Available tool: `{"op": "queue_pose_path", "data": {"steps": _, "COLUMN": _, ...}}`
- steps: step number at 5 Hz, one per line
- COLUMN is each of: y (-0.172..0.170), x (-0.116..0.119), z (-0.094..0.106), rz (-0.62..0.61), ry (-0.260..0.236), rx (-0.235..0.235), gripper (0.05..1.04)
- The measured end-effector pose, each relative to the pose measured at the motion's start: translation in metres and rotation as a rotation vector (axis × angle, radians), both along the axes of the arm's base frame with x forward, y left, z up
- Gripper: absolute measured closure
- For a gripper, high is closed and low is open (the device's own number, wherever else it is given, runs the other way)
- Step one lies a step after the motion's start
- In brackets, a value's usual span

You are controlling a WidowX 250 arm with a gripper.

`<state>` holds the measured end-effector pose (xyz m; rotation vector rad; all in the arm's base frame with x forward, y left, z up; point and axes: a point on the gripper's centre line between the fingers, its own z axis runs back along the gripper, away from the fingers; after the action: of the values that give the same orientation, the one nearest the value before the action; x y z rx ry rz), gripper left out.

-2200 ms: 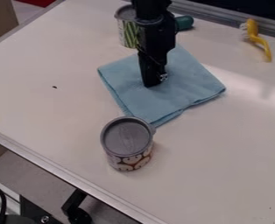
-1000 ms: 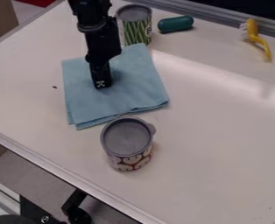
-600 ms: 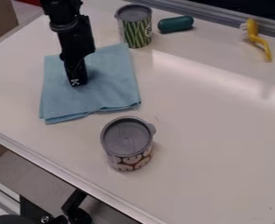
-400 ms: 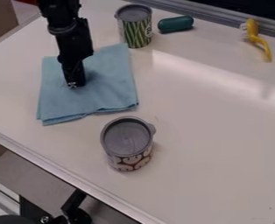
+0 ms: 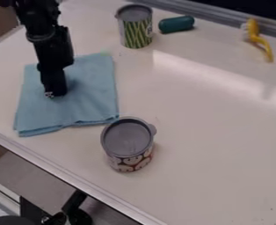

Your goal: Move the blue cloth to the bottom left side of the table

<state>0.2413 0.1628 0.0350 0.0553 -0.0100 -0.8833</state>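
Observation:
At the left of the view, the black gripper (image 5: 54,94) points down with its tip on the middle of the blue cloth (image 5: 85,107). The cloth lies flat on the white table (image 5: 205,145), folded, its lower left corner close to the table's left front edge. Its lower right corner comes near the lidded cup with the mushroom-like print. Part of the cloth is covered by the gripper.
A grey-lidded cup (image 5: 127,143) stands right of the cloth's lower corner. Behind are a green-striped can (image 5: 136,28), a dark green capsule-shaped object (image 5: 176,24) and a yellow brush (image 5: 258,37) at the back right.
Gripper and cloth have moved together leftward across the table, and lately also a little toward the front edge. The cup, can, green object and brush have kept their places.

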Motion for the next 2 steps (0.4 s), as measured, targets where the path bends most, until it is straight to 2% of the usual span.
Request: {"op": "queue_pose_path", "data": {"steps": 2, "y": -0.0107, "x": 0.0066, "z": 0.0018, "rz": 0.028, "ry": -0.026, "rx": -0.037, "gripper": 1.012}}
